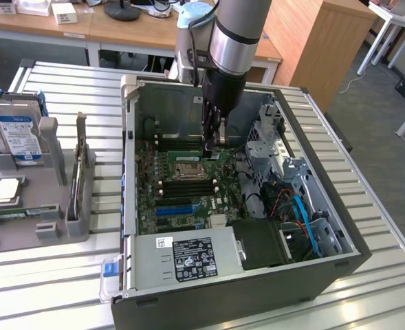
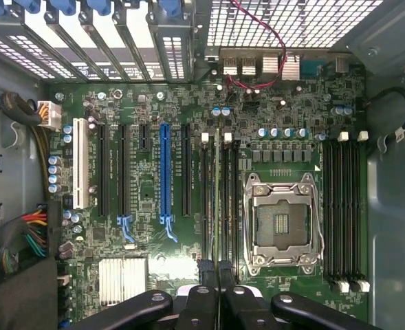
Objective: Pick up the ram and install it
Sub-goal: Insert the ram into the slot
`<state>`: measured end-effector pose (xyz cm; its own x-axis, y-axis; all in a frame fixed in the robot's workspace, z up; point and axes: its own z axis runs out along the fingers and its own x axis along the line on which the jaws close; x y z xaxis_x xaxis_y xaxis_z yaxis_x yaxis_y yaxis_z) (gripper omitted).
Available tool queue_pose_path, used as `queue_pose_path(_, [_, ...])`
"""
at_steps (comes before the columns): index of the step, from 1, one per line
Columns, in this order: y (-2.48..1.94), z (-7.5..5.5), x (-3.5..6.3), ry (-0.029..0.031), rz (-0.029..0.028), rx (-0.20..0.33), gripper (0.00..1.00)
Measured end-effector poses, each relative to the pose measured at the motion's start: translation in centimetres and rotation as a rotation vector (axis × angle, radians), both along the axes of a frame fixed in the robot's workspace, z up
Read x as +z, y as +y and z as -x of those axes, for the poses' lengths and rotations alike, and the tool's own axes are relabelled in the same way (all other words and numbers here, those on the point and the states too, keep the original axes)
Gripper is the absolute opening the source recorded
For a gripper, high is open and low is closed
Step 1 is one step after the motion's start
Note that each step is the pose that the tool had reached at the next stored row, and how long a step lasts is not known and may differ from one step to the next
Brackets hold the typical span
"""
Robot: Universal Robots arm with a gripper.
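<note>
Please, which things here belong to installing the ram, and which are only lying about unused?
Belong to the job: the ram, the gripper holding it, the memory slots, the computer case.
Lying about: the hard drive, the processor chip, the grey holder under them.

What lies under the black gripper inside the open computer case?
A thin green ram stick, pinched edge-on by the gripper, stands among black memory slots beside the empty silver processor socket. Its own slot is covered.

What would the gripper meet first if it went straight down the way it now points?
Probably the memory slots beside the processor socket; the ram held in the gripper looks lined up over them, though depth is unclear.
</note>
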<state>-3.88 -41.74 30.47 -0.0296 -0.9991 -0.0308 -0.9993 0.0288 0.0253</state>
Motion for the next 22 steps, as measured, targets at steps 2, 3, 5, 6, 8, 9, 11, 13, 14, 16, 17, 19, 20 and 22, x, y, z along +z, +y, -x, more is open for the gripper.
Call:
queue_pose_path(2, [0.0, 0.0, -0.01, -0.0001, -0.0002, 0.0, 0.12])
queue_pose_path(3, [0.0, 0.0, -0.01, -0.0001, -0.0002, 0.0, 0.12])
queue_pose_path(5, [0.0, 0.0, -0.04, -0.0001, -0.0002, 0.0, 0.12])
queue_pose_path(6, [0.0, 0.0, -0.07, -0.0001, -0.0004, 0.0, 0.12])
queue_pose_path(8, [-0.01, 0.0, -0.15, -0.0001, -0.0004, 0.0, 0.12])
queue_pose_path(9, [-0.01, 0.0, -0.2, -0.0001, -0.0002, 0.0, 0.12])
queue_pose_path(11, [-0.01, 0.0, -0.33, -0.0001, -0.0003, 0.0, 0.12])
queue_pose_path(13, [-0.02, 0.0, -0.47, 0.0, -0.0002, 0.0, 0.12])
queue_pose_path(14, [-0.03, 0.0, -0.55, -0.0001, -0.0002, 0.0, 0.12])
queue_pose_path(16, [-0.04, 0.0, -0.71, -0.0001, -0.0002, 0.0, 0.12])
queue_pose_path(17, [-0.05, 0.0, -0.79, 0.0, -0.0002, 0.0, 0.12])
queue_pose_path(19, [-0.06, 0.0, -0.94, -0.0001, -0.0002, 0.0, 0.12])
queue_pose_path(20, [-0.07, 0.0, -1.03, -0.0001, -0.0002, 0.0, 0.12])
queue_pose_path(22, [-0.07, 0.0, -1.19, -0.0001, -0.0002, 0.0, 0.12])
